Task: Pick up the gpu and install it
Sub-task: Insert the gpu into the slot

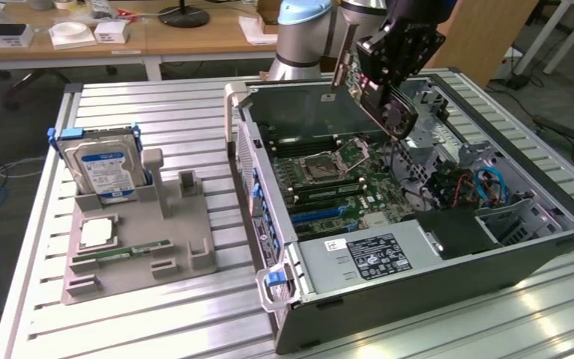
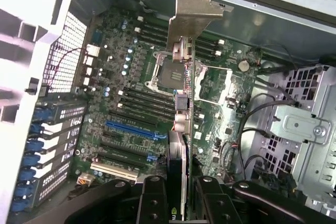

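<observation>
gpu (image 2: 177,156) end behind hand (image 2: 181,190)

Slatted metal table (image 1: 147,105), grey fixture (image 1: 173,224), open computer case (image 1: 417,299)

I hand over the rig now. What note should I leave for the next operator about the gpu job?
Gripper: fingers shut on the gpu.
Gpu: held in the air, edge toward the motherboard of the open computer case.
Done: the gpu is picked up.
Left: the gpu is not yet seated in any slot.
</observation>
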Controlling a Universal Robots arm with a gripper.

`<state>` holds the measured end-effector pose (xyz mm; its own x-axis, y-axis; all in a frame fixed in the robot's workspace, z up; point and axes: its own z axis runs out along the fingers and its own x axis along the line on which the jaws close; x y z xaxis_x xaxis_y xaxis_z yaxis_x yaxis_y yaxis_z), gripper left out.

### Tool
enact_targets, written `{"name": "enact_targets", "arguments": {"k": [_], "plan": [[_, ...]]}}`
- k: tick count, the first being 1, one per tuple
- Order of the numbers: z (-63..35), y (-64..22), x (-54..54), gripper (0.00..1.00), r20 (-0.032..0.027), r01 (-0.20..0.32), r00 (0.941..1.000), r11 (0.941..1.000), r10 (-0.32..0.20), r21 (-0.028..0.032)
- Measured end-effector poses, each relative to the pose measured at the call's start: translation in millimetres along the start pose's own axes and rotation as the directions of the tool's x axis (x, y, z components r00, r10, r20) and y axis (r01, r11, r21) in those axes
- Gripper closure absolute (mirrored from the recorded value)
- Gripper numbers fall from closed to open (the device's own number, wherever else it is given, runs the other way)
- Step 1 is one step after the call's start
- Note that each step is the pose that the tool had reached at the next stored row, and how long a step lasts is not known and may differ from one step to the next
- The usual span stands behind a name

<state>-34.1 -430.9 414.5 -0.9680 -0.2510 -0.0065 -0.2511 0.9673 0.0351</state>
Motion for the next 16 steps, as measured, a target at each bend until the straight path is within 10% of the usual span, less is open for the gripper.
{"name": "enact_targets", "arguments": {"k": [16], "plan": [[5.5,-0.2,0.1,0.73,-0.0055,0.175,0.9845,0.9846,-0.175,-0.0017]]}}
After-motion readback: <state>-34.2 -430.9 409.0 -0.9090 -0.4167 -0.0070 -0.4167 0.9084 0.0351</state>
